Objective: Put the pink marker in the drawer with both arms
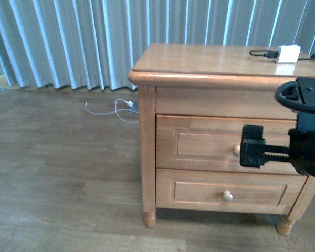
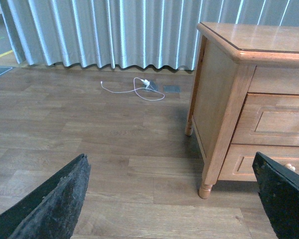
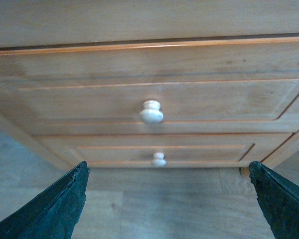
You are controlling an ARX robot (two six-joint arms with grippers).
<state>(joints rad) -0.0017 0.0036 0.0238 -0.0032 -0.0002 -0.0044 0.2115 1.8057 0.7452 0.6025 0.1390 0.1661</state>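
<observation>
Right claw (image 1: 250, 146) gaped wide and empty before the drawer (image 1: 199, 144), needing to square on its knob (image 3: 151, 112) at twelve o'clock.

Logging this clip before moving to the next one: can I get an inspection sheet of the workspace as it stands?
Surface: dresser top bare wood except one corner.
Job's things: top drawer shut, knob untouched; pink marker nothing seen.
Clutter: white charger block on the top.
Grippers: right gripper open, in front of the knob, apart from it; left gripper open over the floor.
Cables: black cable at the charger; white cable on the floor.
Surroundings: wood floor, grey curtain.
</observation>
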